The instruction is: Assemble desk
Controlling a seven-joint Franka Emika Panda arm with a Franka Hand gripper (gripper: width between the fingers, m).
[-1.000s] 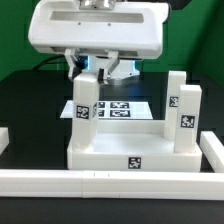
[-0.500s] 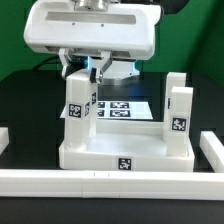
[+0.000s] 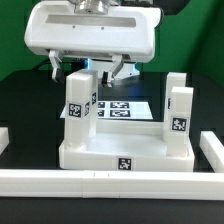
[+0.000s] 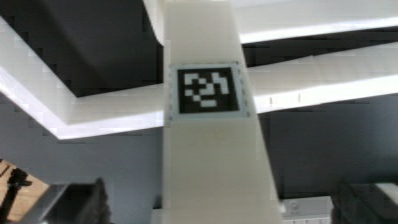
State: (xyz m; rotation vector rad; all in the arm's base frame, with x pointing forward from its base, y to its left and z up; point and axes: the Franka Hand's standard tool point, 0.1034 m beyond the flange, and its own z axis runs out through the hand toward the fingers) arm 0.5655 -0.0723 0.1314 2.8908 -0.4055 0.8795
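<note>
The white tabletop (image 3: 122, 157) lies with its rim up near the front rail. A tagged leg block (image 3: 80, 104) stands upright in its corner on the exterior view's left. Two more leg blocks (image 3: 181, 110) stand at its right side. My gripper (image 3: 88, 70) hangs just over the top of the left leg, open, with a finger on each side and neither touching it. In the wrist view the leg (image 4: 214, 120) fills the middle, its tag facing the camera. The dark fingertips (image 4: 71, 203) stand apart from it.
The marker board (image 3: 122, 108) lies flat on the black table behind the tabletop. Long white border rails run along the front (image 3: 110, 181), with stubs at the left (image 3: 3, 140) and the right (image 3: 212, 150).
The tabletop with its legs slid toward the exterior view's left. The fingers, earlier close around the left leg's top, have spread apart and let go of it.
</note>
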